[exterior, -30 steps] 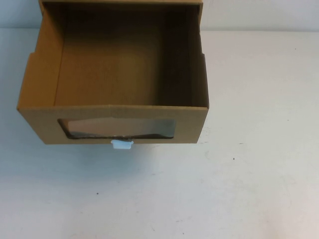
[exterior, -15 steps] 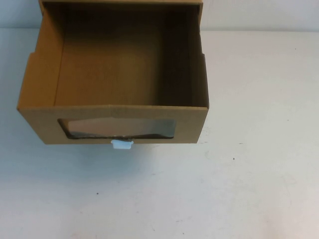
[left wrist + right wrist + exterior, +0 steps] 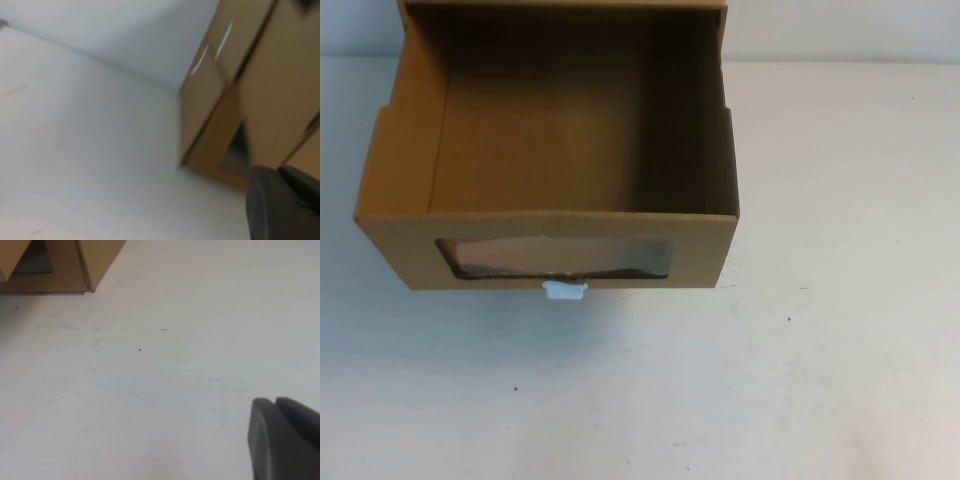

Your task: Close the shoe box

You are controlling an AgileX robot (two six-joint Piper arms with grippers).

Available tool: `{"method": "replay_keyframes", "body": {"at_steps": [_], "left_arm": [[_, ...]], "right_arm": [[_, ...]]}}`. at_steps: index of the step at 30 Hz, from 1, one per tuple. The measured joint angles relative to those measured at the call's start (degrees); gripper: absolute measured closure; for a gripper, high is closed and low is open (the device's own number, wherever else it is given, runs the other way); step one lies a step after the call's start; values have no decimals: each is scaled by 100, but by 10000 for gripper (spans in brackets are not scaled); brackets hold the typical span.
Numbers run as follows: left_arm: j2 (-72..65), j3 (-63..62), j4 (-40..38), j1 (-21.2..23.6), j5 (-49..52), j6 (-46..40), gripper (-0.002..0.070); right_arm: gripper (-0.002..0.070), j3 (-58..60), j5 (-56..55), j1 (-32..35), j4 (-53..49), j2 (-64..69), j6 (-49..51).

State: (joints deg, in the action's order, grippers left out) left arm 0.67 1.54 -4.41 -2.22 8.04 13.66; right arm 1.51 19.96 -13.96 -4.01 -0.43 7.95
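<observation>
The shoe box (image 3: 560, 130) is brown cardboard and stands at the table's far left-centre in the high view. Its drawer is pulled out toward me, and the inside looks empty. The drawer front has a wide clear window (image 3: 560, 258) with a small white pull tab (image 3: 565, 290) below it. Neither gripper shows in the high view. In the left wrist view my left gripper (image 3: 278, 171) is shut and empty, close beside the box (image 3: 260, 100). In the right wrist view my right gripper (image 3: 275, 401) is shut and empty over bare table, well away from the box's corner (image 3: 95, 260).
The white table (image 3: 820, 350) spreads in front of and to the right of the box. A pale wall runs behind the box at the far edge.
</observation>
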Motion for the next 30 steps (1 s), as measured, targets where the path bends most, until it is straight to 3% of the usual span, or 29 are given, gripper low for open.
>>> {"method": "replay_keyframes", "body": {"at_steps": [5,17,23,30], "left_arm": [[0,0,-807,0,-804,873,680],[0,0,-999,0,-1015,1215,680],[-593,-1064,-577,-265,66,993,680],[-3145,-3977,-297,-1120,2016,-700,680]], "right_arm": [[689,0,0,0,0,0,0],[689,0,0,0,0,0,0],[689,0,0,0,0,0,0],[689,0,0,0,0,0,0]]}}
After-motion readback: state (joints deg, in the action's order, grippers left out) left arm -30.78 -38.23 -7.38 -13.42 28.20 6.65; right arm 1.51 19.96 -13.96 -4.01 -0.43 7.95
